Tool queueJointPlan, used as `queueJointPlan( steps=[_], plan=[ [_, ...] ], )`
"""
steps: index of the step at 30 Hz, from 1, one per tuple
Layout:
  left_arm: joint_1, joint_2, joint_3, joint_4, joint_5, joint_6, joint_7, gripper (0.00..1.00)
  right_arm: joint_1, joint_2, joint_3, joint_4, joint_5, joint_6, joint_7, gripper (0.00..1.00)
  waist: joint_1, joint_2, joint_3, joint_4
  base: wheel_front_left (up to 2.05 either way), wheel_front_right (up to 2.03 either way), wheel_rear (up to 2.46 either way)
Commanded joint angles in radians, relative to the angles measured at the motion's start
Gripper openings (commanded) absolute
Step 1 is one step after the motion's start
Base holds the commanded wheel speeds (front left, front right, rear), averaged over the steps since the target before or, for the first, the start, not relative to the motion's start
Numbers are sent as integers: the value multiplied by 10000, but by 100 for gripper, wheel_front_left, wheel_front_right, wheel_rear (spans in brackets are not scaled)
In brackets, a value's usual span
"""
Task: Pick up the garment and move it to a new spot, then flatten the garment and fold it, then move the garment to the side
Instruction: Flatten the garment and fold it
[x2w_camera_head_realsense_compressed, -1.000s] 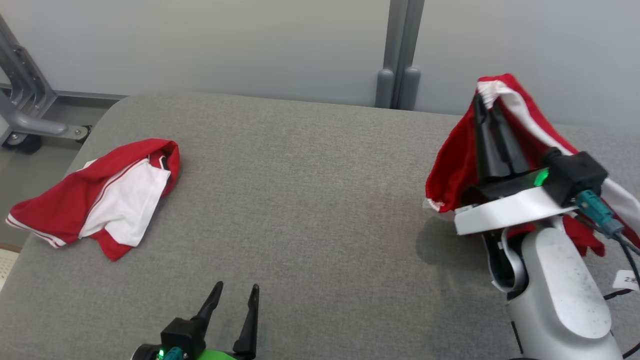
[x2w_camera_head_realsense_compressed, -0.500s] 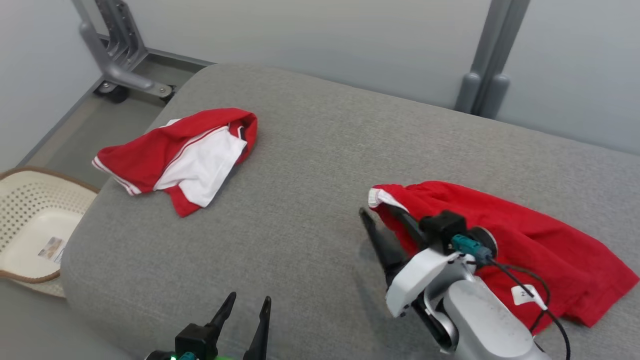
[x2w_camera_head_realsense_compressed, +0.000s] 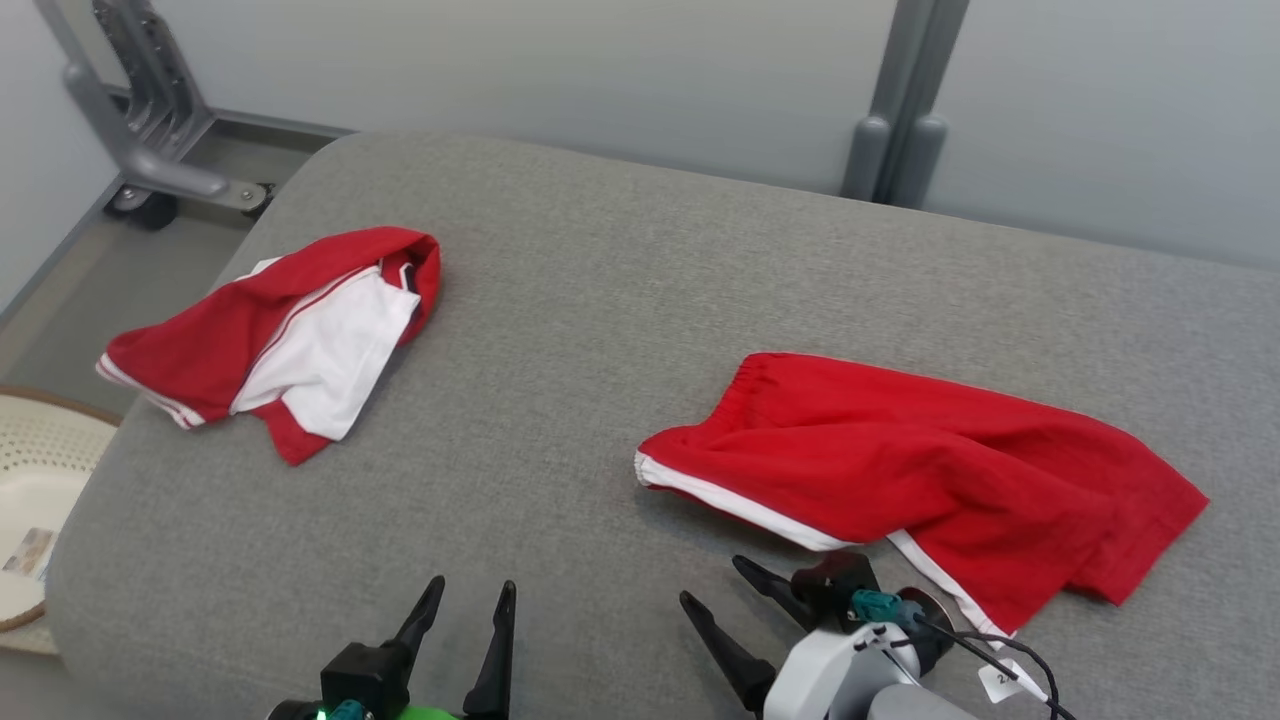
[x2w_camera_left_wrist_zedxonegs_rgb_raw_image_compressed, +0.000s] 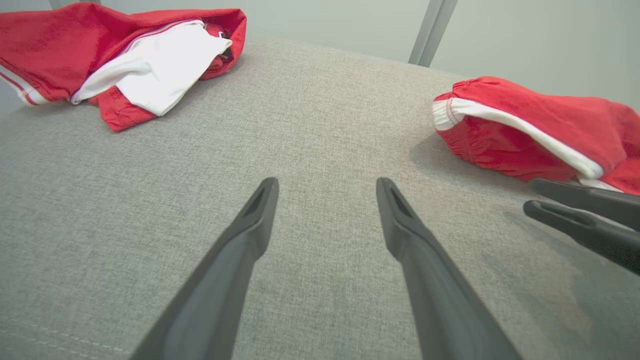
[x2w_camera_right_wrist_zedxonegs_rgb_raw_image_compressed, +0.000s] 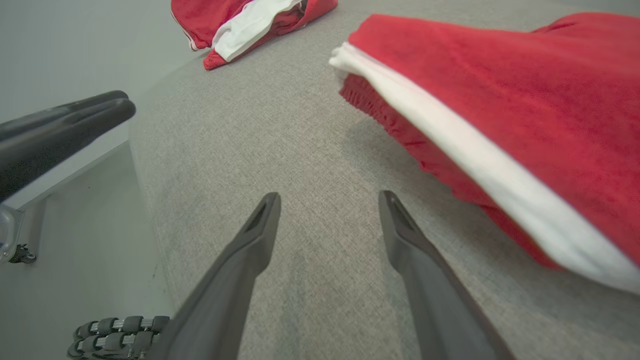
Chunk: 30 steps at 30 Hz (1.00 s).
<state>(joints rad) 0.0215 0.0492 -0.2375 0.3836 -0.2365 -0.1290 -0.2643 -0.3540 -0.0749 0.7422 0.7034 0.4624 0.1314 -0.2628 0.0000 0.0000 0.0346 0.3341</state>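
Red shorts (x2w_camera_head_realsense_compressed: 930, 470) lie just beyond right end effector (x2w_camera_head_realsense_compressed: 711, 580), apparently apart.

Robot test bay or lab, by the look of it. Bare pale grey partition walls (x2w_camera_head_realsense_compressed: 550, 80) meet at a grey metal post (x2w_camera_head_realsense_compressed: 905, 100). Plain grey floor (x2w_camera_head_realsense_compressed: 90, 290), and a grey metal frame on casters (x2w_camera_head_realsense_compressed: 160, 175) at the far left. The table (x2w_camera_head_realsense_compressed: 600, 300) is grey, fabric-covered, round-cornered. A perforated cream laundry basket (x2w_camera_head_realsense_compressed: 50, 440) sits on the floor beside it. Red shorts (x2w_camera_head_realsense_compressed: 920, 460) and a red-and-white garment (x2w_camera_head_realsense_compressed: 270, 330) lie on top, well apart.
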Motion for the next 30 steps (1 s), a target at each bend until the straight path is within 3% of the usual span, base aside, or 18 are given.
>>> queueJointPlan(
  steps=[1, 6, 16, 23, 30],
  plan=[
    [-131, 27, 61, -91, -10, -24, -5, 100, 215, -257, 91, -132, 316, -14, -25, 100, 0, 0, -508, -1162, 0, 0, 0],
    [32, 27, 123, -192, -52, -24, -5, 100, 814, -784, -1296, -892, 356, -14, -25, 100, 0, 0, -561, -1759, 0, 0, 0],
    [126, 29, 197, -306, -65, -24, -7, 100, 2429, -1005, -3794, -1773, -757, -12, -25, 100, 0, 0, -544, -2250, 0, 0, 0],
    [87, 29, 127, -289, 5, -24, -5, 100, 2858, -692, -4686, -1623, -1295, -12, -25, 100, 0, 0, -474, -2220, 0, 0, 0],
    [33, 29, 63, -287, 64, -24, -7, 100, 2600, -440, -5037, -1212, -1130, -12, -25, 100, 0, 0, -289, -2010, 0, 0, 0]
  ],
)
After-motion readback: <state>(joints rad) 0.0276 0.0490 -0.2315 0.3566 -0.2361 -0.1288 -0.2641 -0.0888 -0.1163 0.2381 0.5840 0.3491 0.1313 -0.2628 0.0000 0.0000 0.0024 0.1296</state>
